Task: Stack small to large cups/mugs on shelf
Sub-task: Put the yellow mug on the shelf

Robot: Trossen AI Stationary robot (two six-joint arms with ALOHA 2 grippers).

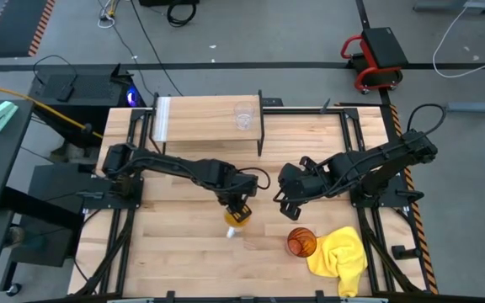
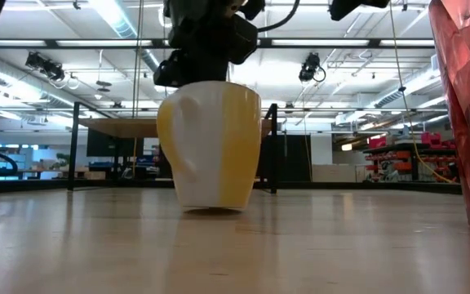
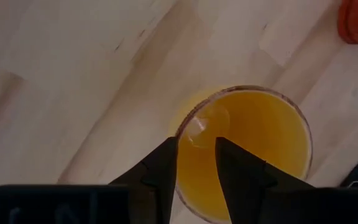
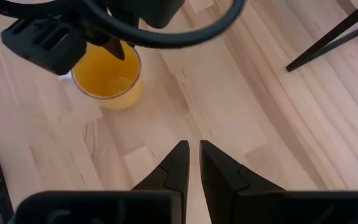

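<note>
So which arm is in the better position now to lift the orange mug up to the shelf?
The left arm, probably. Its claw is directly above the orange mug, fingers straddling the rim. The right claw hangs off to the side over bare table with its fingers nearly together, and the shelf holds only the glass cup.
</note>
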